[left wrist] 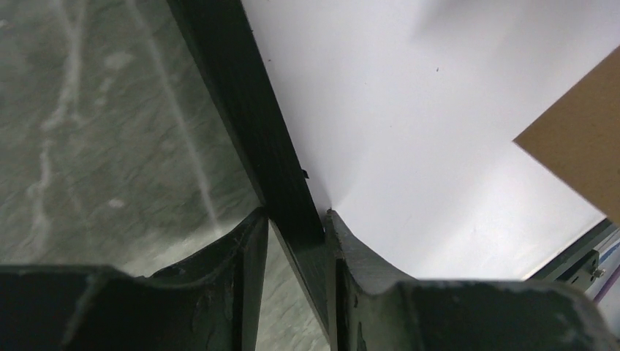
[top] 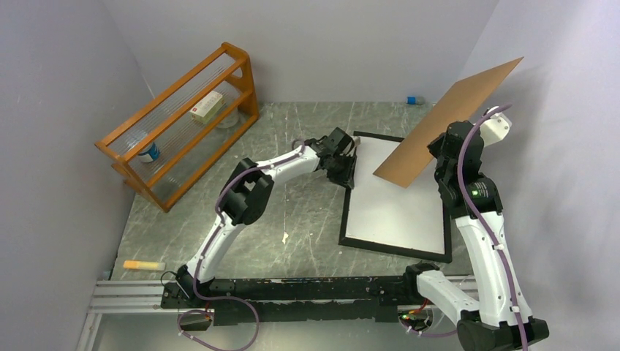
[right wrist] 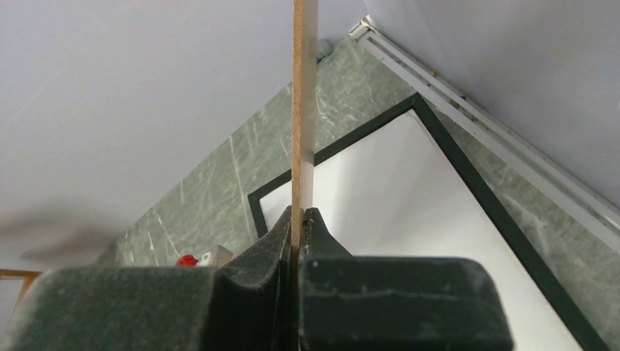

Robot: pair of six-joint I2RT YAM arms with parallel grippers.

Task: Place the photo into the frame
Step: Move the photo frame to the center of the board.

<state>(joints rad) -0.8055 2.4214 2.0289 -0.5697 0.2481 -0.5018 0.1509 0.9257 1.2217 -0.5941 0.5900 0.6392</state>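
From above: the frame (top: 393, 250) lies flat on the counter (top: 307, 212), right of centre. A white sheet fills it, which I take for the photo (top: 398, 212) face down, no sunflowers showing. The right pincer (top: 439, 157) holds the brown backing board (top: 453, 117) tilted up over the far right corner.

Left wrist: the left pincer (left wrist: 295, 219) straddles the thin black border, jaws narrow; whether they're actually pressing it, I can't tell. Rigid rail, probably glass beneath, so go gently. The paper looks light and floppy; take it by an edge.

Right wrist: jaws pressed tight on the thin board's edge.
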